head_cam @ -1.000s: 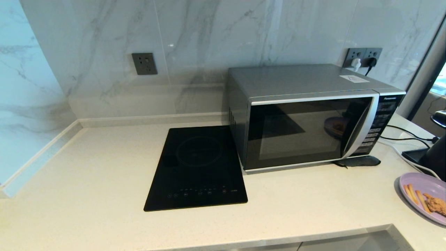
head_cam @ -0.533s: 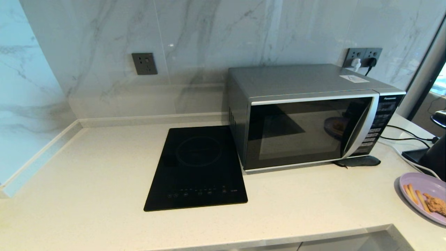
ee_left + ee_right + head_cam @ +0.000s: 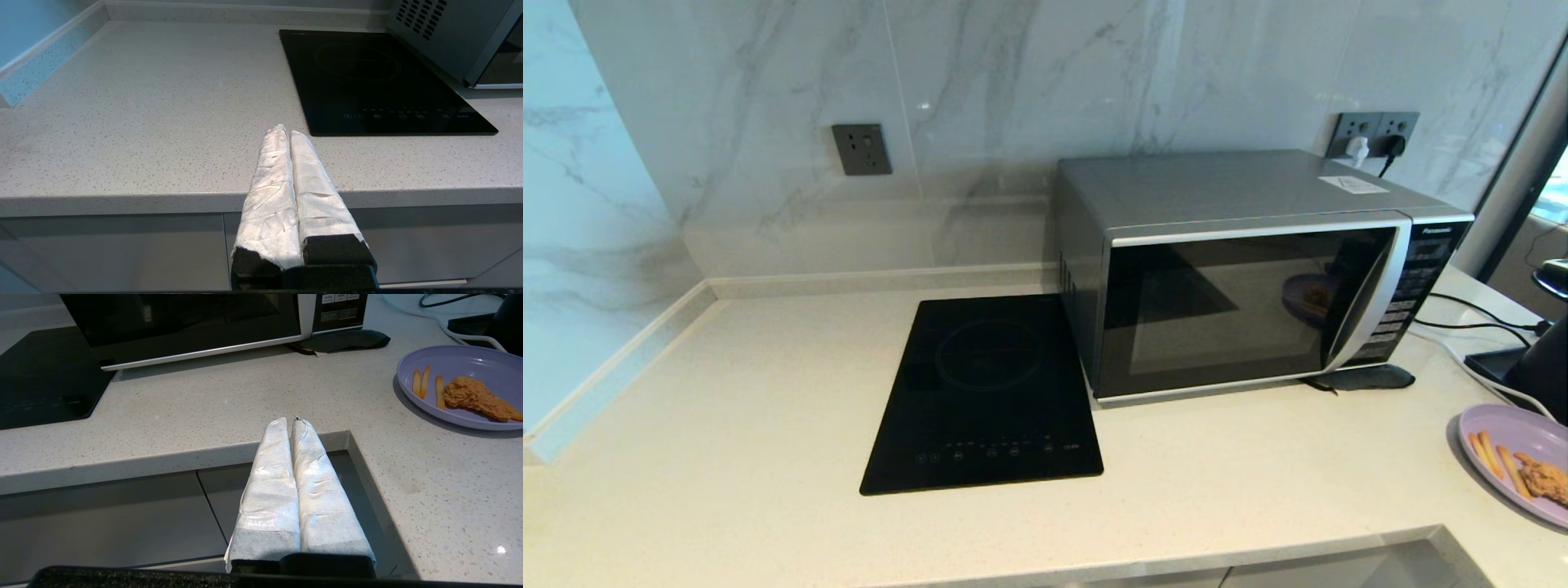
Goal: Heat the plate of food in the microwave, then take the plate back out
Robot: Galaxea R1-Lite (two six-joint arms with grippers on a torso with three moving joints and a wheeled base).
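Lying bare left of the microwave (image 3: 1241, 269): counter (image 3: 727, 392) and flush cooktop (image 3: 984, 392). Blocking the microwave's right side: cables (image 3: 1474, 322) and a dark cloth (image 3: 1364, 377). Sitting right of it, near the edge: the plate (image 3: 1515, 425).

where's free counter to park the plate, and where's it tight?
Bare counter between the left wall and the cooktop; also the strip in front of the microwave. Tight at the right: plate of food, cables, a dark cloth.
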